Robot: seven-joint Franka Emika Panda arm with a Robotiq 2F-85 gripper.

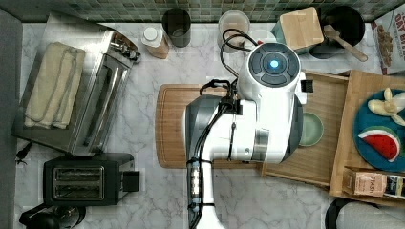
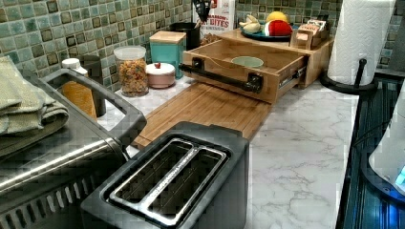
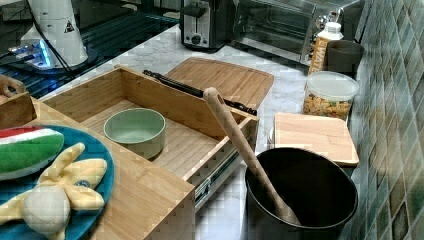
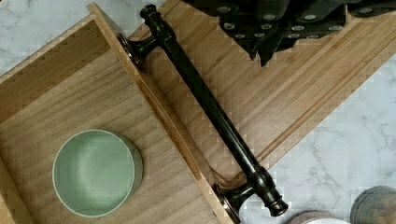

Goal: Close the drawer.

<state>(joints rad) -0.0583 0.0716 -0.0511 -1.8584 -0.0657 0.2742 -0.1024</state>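
The drawer (image 2: pixel 248 71) stands pulled out over the cutting board (image 2: pixel 205 107), whose bare surface leaves open room before the dark handle (image 4: pixel 210 109). A green bowl (image 3: pixel 135 131) sits on the drawer floor. A canister (image 2: pixel 167 50) and lidded dish (image 2: pixel 160 75) crowd the drawer's side in the left view's left; the desk (image 2: pixel 305 143) on the left view's right lies bare.
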